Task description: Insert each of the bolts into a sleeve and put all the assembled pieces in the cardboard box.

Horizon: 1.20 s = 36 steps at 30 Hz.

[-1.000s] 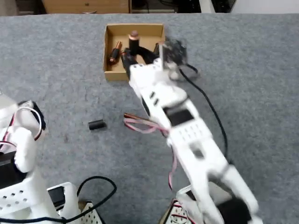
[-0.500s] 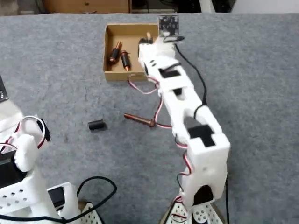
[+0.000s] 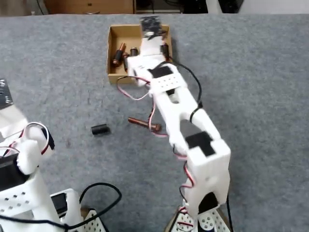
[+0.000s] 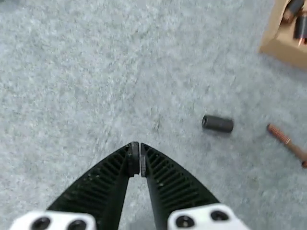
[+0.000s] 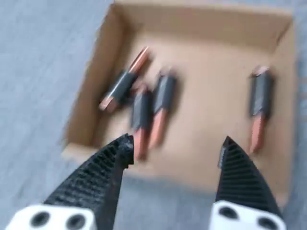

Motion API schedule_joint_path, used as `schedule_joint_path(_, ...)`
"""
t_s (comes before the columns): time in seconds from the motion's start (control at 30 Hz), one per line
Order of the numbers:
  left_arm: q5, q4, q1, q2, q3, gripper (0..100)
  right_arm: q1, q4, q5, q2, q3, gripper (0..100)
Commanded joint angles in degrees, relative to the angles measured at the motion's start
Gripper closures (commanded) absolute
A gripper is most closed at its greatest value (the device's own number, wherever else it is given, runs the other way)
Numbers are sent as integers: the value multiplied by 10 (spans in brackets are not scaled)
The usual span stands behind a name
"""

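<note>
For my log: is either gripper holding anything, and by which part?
Nothing is held. The right gripper is open above the cardboard box; the left gripper is shut, empty.

Black sleeve [image 3: 99, 129], copper bolt [image 3: 144, 123], tan box [image 3: 109, 53]

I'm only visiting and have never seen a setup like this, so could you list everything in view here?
cardboard box: one, brown, open on top, on the table far from the arms' bases
assembled pieces: four, black sleeves on copper bolts, lying in the box
loose sleeve: one, black, on the table outside the box
loose bolt: one, copper, on the table beside the loose sleeve, not touching it
table cover: one, grey, under everything
right arm: one, white, stretched out to the box
left arm: one, white, at the near corner of the table
left gripper: one, black, shut, over the table cover
right gripper: one, black, open, over the box
</note>
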Motion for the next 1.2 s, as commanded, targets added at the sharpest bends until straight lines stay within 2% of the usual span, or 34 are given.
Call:
schedule_joint_path(0.0,-35,4,-4,-4,32,978,-58,185,0,-92,-35,727)
schedule_joint_path(0.13,-45,3,-4,-4,64,978,-102,297,-84,-120,-50,743)
schedule_joint_path(0.33,-45,-11,-4,-4,72,978,-133,419,-215,-54,-180,903)
schedule_joint_path(0.47,-45,-15,-26,-4,69,978,-171,540,-277,38,-310,867)
schedule_joint_path(0.63,-45,-49,-108,1,72,978,-215,670,-353,178,-480,825)
schedule_joint_path(0.8,-78,-59,-154,-3,71,978,-225,673,-396,257,-565,824)
schedule_joint_path(0.9,-99,-59,-176,-3,72,978,-240,673,-421,267,-565,824)
schedule_joint_path(1.17,-100,-69,-218,-4,69,978,-295,671,-475,279,-556,821)
